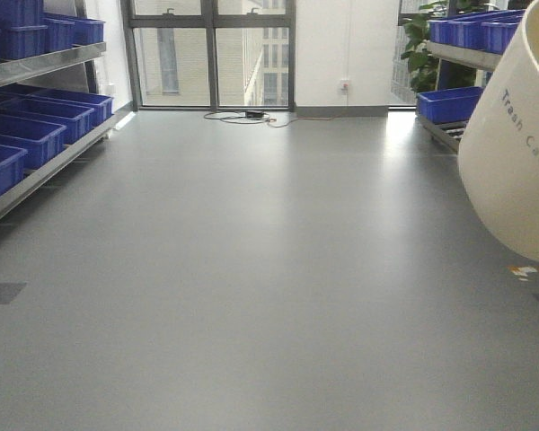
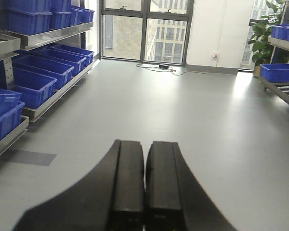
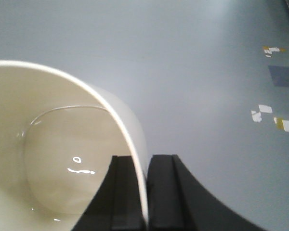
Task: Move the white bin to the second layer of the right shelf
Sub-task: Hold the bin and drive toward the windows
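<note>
My right tool (image 3: 145, 166) pinches the white bin (image 3: 62, 159) by its rim for carrying; my left tool (image 2: 145, 147) rests closed, empty.

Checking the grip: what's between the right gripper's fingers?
The wall of the white bin, one finger of the right gripper inside, one outside; right wrist view shows it.

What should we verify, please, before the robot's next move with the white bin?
1. Right jaws shut on the white bin rim, one inside, one outside: ok.
2. Bin level: not ok, tilted in the front view.
3. Bin empty: ok.
4. Left jaws shut, holding nothing: ok.
5. Free slot on right shelf second layer: cannot tell; blue crates occupy the parts seen.
</note>
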Available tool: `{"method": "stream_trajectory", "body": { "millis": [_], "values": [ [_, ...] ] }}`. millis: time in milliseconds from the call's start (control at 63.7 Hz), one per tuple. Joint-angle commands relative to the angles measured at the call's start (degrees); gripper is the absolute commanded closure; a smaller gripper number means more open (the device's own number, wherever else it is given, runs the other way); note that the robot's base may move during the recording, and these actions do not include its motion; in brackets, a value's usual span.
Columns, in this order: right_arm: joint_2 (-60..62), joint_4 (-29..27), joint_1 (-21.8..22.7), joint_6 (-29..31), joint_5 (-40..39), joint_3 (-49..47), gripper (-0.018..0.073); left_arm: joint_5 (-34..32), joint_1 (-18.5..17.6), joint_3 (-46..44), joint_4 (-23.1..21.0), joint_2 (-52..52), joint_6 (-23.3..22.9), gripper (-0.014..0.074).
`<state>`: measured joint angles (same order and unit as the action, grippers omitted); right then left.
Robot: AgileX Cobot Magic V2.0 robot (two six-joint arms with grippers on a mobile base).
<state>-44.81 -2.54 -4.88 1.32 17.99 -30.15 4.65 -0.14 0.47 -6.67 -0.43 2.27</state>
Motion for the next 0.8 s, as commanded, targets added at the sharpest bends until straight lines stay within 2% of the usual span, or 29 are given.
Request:
{"method": "stream_trajectory", "body": {
  "millis": [0, 785],
  "values": [
    [0.21, 0.17, 0.10, -0.19, -5.05, -2.27, 0.0505, -4.65, -0.45, 1.61, -0.04, -0.89, -0.30, 0.0512],
    [0.15, 0.17, 0.10, -0.19, -5.06, -2.27, 0.0505, -4.65, -0.45, 1.61, -0.04, -0.89, -0.30, 0.0512]
  ]
}}
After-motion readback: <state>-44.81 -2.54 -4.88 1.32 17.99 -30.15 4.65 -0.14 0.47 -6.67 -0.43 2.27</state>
